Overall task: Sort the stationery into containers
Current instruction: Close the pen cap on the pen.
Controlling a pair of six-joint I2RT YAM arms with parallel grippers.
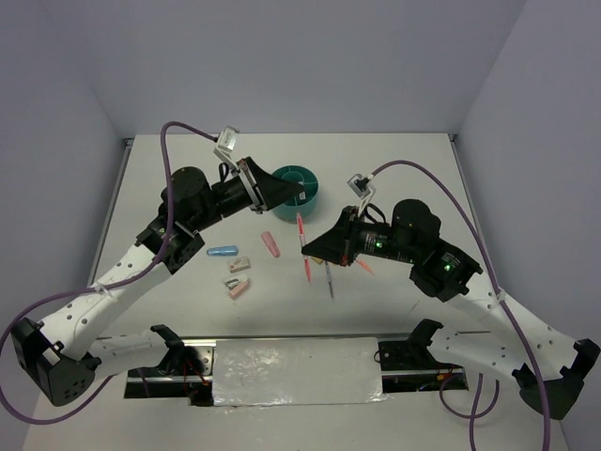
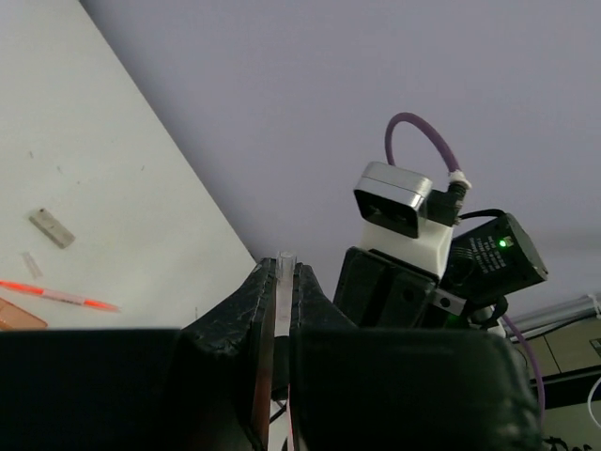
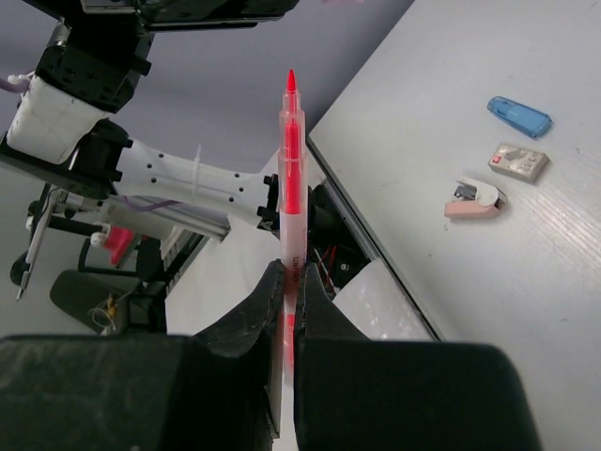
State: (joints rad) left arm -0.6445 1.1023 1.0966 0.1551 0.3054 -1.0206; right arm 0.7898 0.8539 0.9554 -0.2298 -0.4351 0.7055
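My left gripper (image 1: 297, 195) hovers at the round teal tub (image 1: 302, 178) and is shut on a small clear pen (image 2: 285, 261) cap, which pokes just past the fingertips. My right gripper (image 1: 305, 250) is lifted above the table's middle and shut on a pink-red pen (image 3: 290, 150) whose red tip points away from the jaws; it also shows in the top view (image 1: 307, 271). A pink pen (image 1: 300, 228) shows between the two grippers; whether it lies on the table is unclear. Another pen (image 1: 329, 279) lies to the right.
On the table left of centre lie a light-blue capsule (image 1: 222, 252), a pink capsule (image 1: 270, 244), a tan block (image 1: 232, 281) and a pink-white block (image 1: 238, 290). An orange piece (image 1: 364, 267) lies under the right arm.
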